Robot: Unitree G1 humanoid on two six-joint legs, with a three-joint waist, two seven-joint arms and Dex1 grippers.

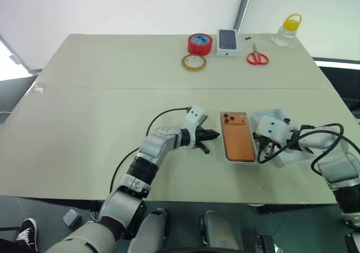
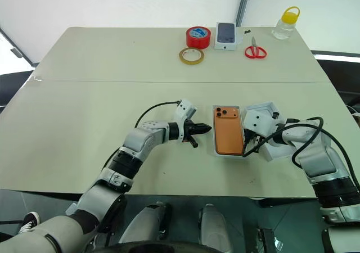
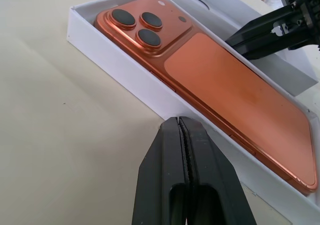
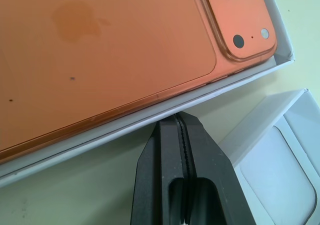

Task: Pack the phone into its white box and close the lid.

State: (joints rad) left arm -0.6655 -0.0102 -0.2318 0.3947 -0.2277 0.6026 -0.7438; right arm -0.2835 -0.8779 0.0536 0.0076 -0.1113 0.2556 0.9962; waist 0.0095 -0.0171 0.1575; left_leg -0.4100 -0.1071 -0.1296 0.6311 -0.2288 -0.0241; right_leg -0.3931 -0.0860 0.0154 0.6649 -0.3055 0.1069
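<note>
- The phone (image 1: 237,136) lies back-up inside the white box (image 3: 125,80) near the front edge of the bench (image 1: 101,107), its three dark lenses at the far corner. It looks seated between the low walls, so I judge the packing half done and the lid not yet on.
- The left tool (image 1: 209,134) has its two black fingers pressed together on nothing. Its tip sits just beside the box's left wall, apparently to steady or nudge the tray from that side.
- The right tool (image 2: 246,150) is likewise closed and empty, its tip close against the box's right wall. With one tool on each flank, the box is bracketed and should not slide.
- A white lid (image 2: 275,143) lies open side up just right of the box, partly under the right arm; placed that near, it is a short reach for the closing step. I cannot tell whether it touches the box.
- Well apart, along the far edge, stand things the task seems not to need: two tape rolls, one red (image 1: 200,43) and one yellow-brown (image 1: 193,62); one small box picturing a dark phone (image 1: 228,41); one pair of red-handled scissors (image 1: 257,56); one clear bottle with a yellow cap (image 1: 288,30).
- Count near the tools: one phone, one tray, one lid.
</note>
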